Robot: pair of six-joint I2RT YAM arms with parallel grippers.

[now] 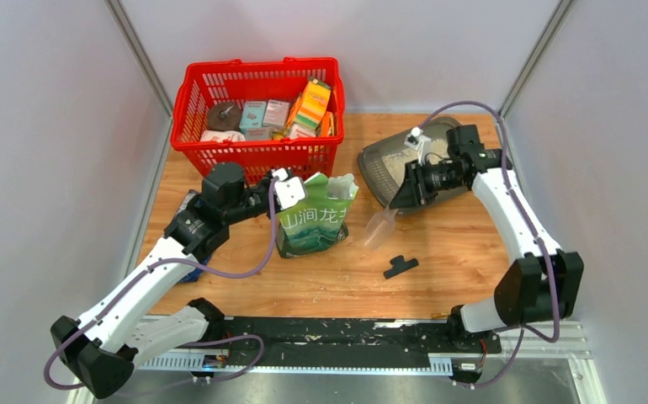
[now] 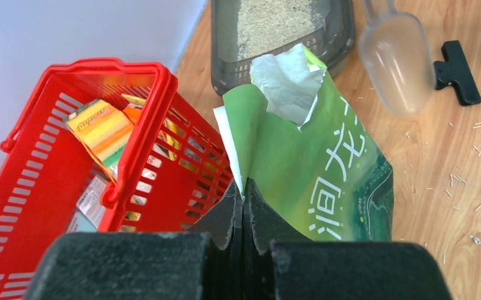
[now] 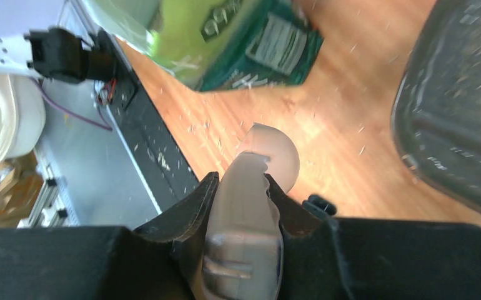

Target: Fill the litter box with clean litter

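Both claws gripping, litter box at the table's far right.
My left claw point(image 2: 243, 199) is pinched tight on the torn top edge of the green pouch point(image 1: 316, 220), just before the red basket point(image 1: 257, 114). My right claw point(image 3: 241, 181) clamps the clear scoop point(image 1: 379, 227) by its handle, beside the dark litter box point(image 1: 377, 168), which holds pale litter point(image 2: 275, 22).

Bright even light; motion-blurred right wrist view.

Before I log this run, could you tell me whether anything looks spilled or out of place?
Yes: pale litter bits lie scattered over the wooden table beside the green pouch, outside the litter box.
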